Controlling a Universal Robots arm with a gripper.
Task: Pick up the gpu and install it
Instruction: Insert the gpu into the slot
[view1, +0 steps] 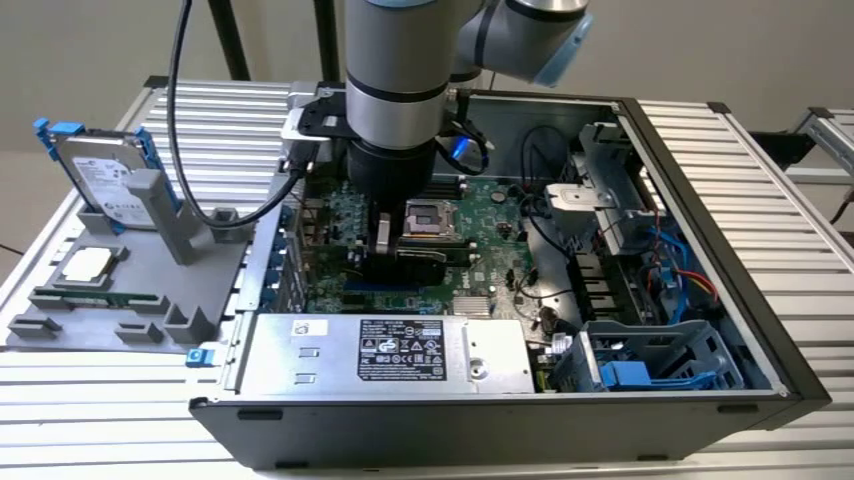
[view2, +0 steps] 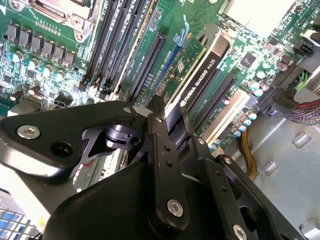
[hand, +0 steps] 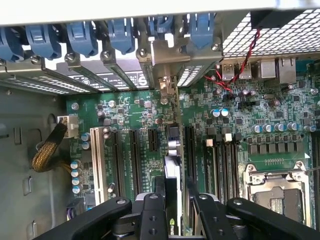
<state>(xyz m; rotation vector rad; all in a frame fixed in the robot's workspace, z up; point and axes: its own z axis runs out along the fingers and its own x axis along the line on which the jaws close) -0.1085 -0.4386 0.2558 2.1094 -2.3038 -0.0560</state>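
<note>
Looking at the exterior view, I see the arm (view1: 396, 75) reaching straight down into the open case (view1: 694, 250), with the gripper (view1: 400, 262) low over the board (view1: 501, 250), near the exterior view's left side of it. The gpu (view1: 424, 262) stands on edge under the gripper, just near of the CPU socket (view1: 434, 218). Outside the case, on the exterior view's left, a grey holder (view1: 120, 290) carries a hard drive (view1: 100, 180) upright. The power supply (view1: 387, 352) lies along the near wall.

In the second wrist view, the gripper (view2: 167, 131) has its black fingers (view2: 162, 145) closed narrowly on the top edge of the gpu (view2: 200, 82), which stands upright among the long black slots (view2: 147, 65) with its black shroud facing outward.

In the first wrist view, the gripper (hand: 175, 200) pinches the thin card between its two fingers (hand: 150, 212); the gpu (hand: 172, 172) runs edge-on toward the rear wall, and its silver bracket (hand: 167, 75) sits up against the row of blue clips (hand: 120, 32). Whether the card's edge is fully down in its slot I cannot tell.
</note>
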